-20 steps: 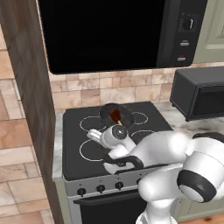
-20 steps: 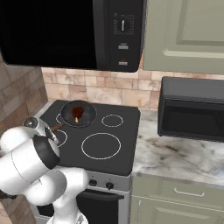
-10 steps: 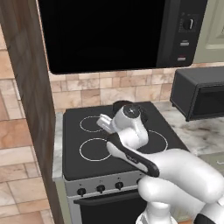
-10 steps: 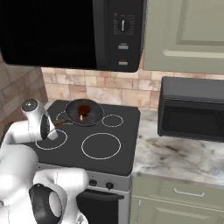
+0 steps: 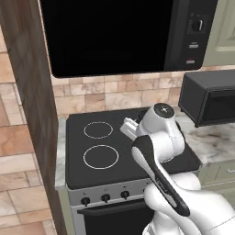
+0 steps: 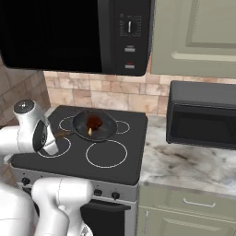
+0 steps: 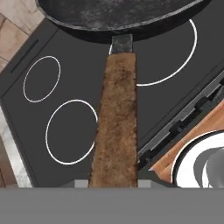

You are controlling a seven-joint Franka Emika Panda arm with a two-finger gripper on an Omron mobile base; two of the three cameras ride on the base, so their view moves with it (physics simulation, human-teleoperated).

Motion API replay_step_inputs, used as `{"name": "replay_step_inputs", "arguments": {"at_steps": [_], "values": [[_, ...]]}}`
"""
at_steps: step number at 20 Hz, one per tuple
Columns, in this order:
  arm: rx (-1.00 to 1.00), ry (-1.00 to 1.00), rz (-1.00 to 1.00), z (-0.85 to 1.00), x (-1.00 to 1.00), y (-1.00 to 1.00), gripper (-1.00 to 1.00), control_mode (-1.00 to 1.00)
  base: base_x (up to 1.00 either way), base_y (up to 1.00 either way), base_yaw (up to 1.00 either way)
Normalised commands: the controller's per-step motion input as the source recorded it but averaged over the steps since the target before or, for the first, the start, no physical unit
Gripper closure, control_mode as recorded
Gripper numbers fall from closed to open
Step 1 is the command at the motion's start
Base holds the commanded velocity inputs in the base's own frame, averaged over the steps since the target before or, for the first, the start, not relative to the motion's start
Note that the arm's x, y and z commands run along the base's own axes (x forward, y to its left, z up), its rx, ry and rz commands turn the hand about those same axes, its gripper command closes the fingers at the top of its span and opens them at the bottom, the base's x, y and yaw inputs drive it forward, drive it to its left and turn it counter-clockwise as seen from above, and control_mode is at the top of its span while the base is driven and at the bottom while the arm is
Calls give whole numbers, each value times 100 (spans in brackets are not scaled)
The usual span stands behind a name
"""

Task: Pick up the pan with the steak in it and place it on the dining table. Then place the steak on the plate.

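I see the black stove (image 6: 110,161) with white burner rings, against the brick wall. The pan (image 6: 94,125) sits raised above the stove's far left burners, held level. The hand (image 6: 57,136), at the stove's left, is clamped shut on the pan's wooden handle (image 7: 117,122). The steak (image 6: 93,122) lies inside the pan.

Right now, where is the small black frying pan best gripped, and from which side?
By its short brown wooden handle, from the stove's front-left side. The handle sticks straight out from the round black pan, away from the steak, offering a narrow flat bar. The jaws already look shut on its end.
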Motion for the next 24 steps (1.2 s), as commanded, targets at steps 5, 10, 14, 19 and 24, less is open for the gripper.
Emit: {"name": "replay_step_inputs", "arguments": {"at_steps": [5, 10, 14, 19, 24], "values": [[-6, 0, 3, 39, -100, -33, 100, -100, 0, 0, 0], [-11, 0, 15, 27, -99, -12, 100, -100, 0, 0, 0], [-13, 0, 23, 6, -79, -5, 100, -100, 0, 0, 0], [-5, 0, 24, 0, -58, -9, 100, -100, 0, 0, 0], [0, 0, 0, 0, -3, 0, 100, -100, 0, 0, 0]]}}
